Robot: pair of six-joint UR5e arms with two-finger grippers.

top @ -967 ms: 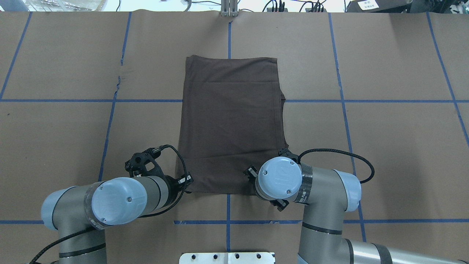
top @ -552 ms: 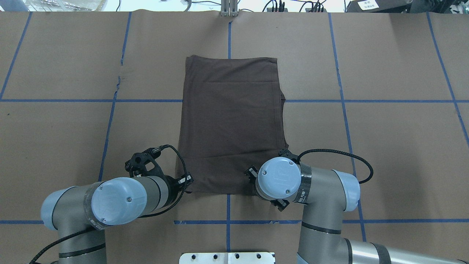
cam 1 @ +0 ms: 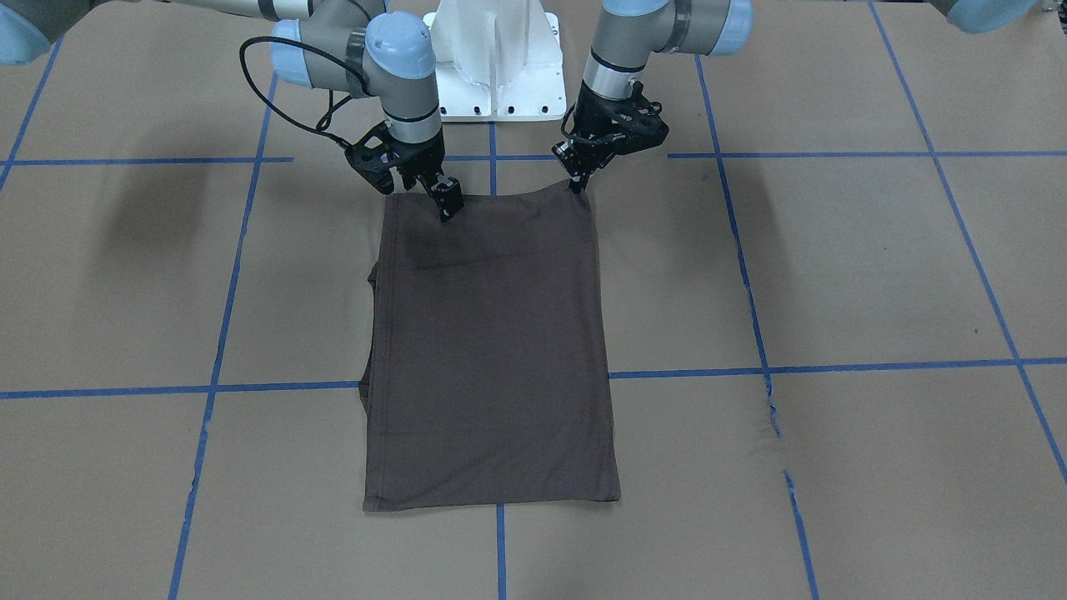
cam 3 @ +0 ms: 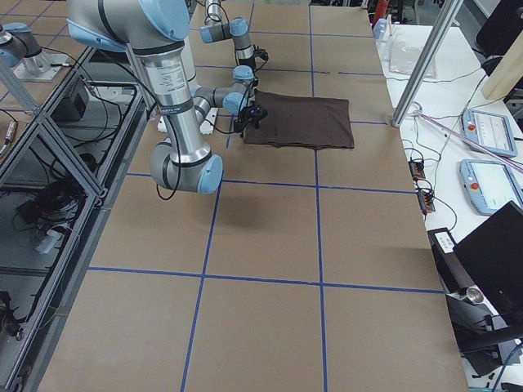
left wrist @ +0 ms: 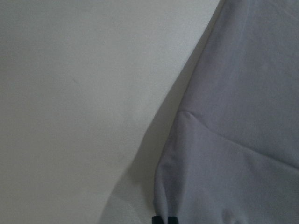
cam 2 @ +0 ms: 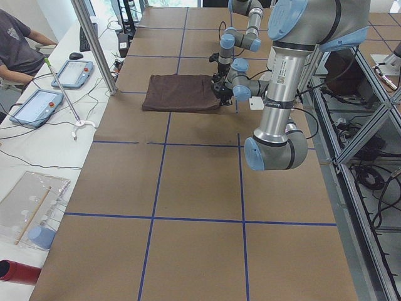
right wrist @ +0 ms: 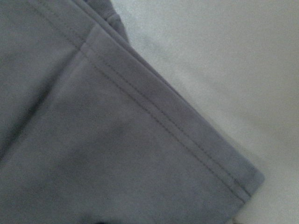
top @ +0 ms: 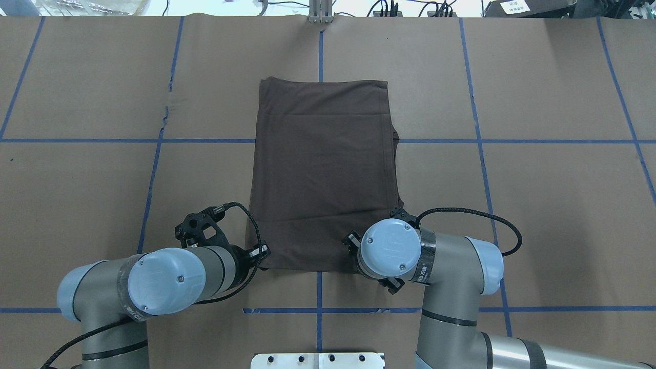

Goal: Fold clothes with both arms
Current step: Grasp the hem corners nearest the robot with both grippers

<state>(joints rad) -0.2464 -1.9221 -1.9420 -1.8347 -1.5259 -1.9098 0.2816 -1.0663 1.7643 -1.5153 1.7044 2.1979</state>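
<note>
one folded t-shirt [cam 1: 492, 350] lies flat mid-bench [cam 1: 834, 275], well clear of both end edges, with the left gripper [cam 1: 577, 187] clamped on one robot-side corner and the right gripper [cam 1: 445, 210] tips down by the other, still wide open.

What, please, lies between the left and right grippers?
Only the robot-side edge of the T-shirt runs between the left gripper and the right gripper; nothing else, as the front-facing view shows.

Matt dark knit cloth: T-shirt [top: 323, 169]. Matt brown paper: table [top: 538, 205]. Satin grey metal, smooth pale-blue plastic: left arm [top: 212, 264], right arm [top: 451, 256].
</note>
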